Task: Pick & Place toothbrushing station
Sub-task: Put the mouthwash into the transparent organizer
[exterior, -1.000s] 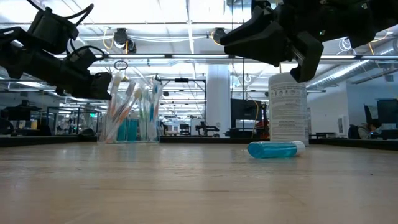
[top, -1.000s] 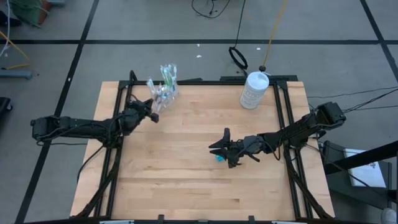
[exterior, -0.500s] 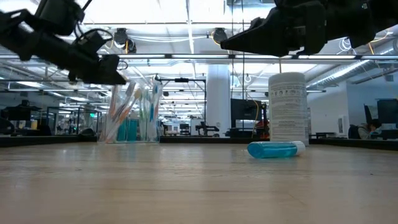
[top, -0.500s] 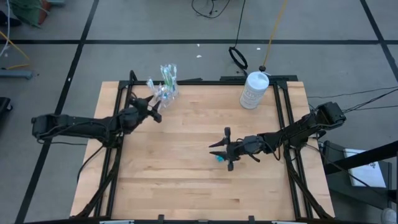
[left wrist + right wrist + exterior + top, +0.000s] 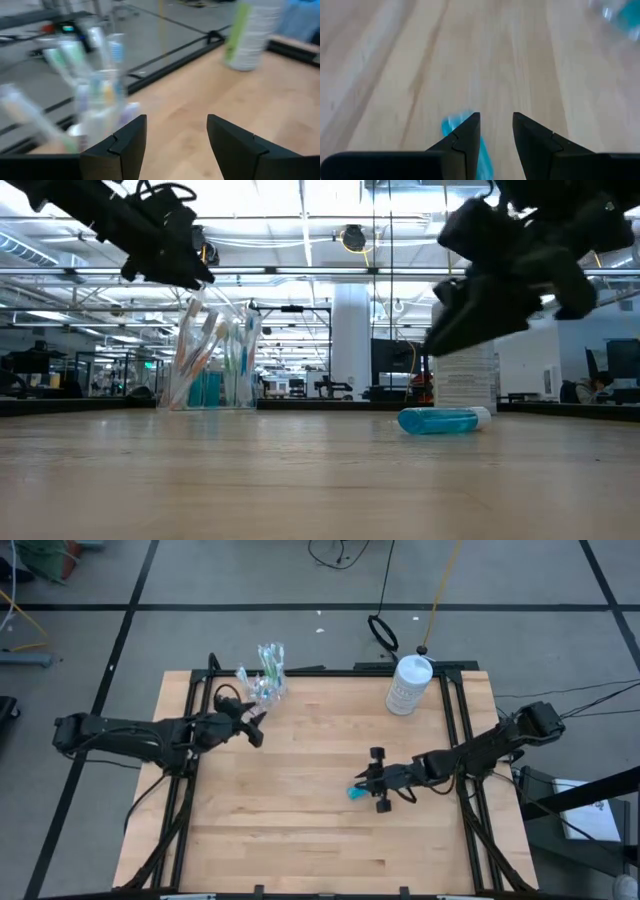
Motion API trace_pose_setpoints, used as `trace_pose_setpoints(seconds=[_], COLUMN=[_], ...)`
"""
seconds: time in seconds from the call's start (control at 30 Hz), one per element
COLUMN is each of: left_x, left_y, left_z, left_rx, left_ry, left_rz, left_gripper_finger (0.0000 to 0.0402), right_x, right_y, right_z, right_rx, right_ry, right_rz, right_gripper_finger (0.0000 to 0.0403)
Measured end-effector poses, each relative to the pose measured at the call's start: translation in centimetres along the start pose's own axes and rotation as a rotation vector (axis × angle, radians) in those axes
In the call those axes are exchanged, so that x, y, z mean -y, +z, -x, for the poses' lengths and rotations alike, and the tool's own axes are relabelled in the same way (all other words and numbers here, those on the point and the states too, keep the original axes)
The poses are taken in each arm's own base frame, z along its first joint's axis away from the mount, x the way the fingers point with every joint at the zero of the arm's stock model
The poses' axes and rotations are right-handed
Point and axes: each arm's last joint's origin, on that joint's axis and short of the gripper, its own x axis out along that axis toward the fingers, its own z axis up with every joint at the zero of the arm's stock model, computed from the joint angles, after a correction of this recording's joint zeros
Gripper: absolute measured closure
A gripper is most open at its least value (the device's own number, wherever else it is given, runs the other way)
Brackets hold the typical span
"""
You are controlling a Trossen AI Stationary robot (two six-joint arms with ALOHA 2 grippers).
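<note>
One short teal toothpaste tube (image 5: 356, 792) lies on the pale wood table (image 5: 300, 830) beneath the right gripper (image 5: 377, 780), jaws apart. Left gripper (image 5: 252, 727), open and empty, hovers beside the clear cup (image 5: 263, 688) of slim toothbrushes (image 5: 205, 340).

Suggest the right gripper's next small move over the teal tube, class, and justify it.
Probably lower the right gripper onto the teal toothpaste tube: the tube lies flat on the table, and the open fingers hang just above it.
</note>
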Motion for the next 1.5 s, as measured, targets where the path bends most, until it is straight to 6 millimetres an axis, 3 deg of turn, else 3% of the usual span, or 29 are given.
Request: trace_pose_setpoints(seconds=[0.27, 0.4, 0.5, 0.77, 0.9, 1.07, 1.3, 1.5], left_x=[1.3, 2.1, 2.6, 3.7, 4.2, 4.6, 4.8, 5.0], left_y=[0.2, 0.5, 0.9, 0.4, 0.4, 0.3, 0.3, 0.2], left_z=[0.8, 1.2, 1.2, 0.4, -0.1, -0.6, -0.7, -0.7], left_rx=[0.024, 0.035, 0.070, 0.067, 0.077, 0.099, 0.103, 0.083], left_ry=[-0.139, -0.260, -0.297, -0.305, -0.307, -0.308, -0.327, -0.394], left_rz=[0.057, 0.092, 0.093, 0.083, 0.092, 0.032, 0.021, 0.013], left_gripper_finger=[0.0188, 0.0188, 0.0188, 0.0188, 0.0188, 0.0188, 0.0188, 0.0188], right_x=[0.9, 0.8, 0.7, 0.3, 0.2, -0.4, -1.6, -1.8], right_y=[-1.7, -2.9, -4.1, -7.5, -8.9, -7.5, -3.3, -1.7], right_z=[4.0, 4.4, 3.8, 2.4, 2.2, 1.5, 0.2, 0.4], right_rx=[-0.247, -0.296, -0.235, 0.133, 0.186, 0.270, 0.361, 0.442], right_ry=[0.033, 0.065, 0.079, 0.111, 0.102, 0.163, 0.100, 0.052], right_rz=[-0.205, -0.278, -0.196, -0.082, -0.045, -0.046, 0.204, 0.182], right_gripper_finger=[0.0293, 0.0293, 0.0293, 0.0293, 0.0293, 0.0293, 0.0285, 0.0294])
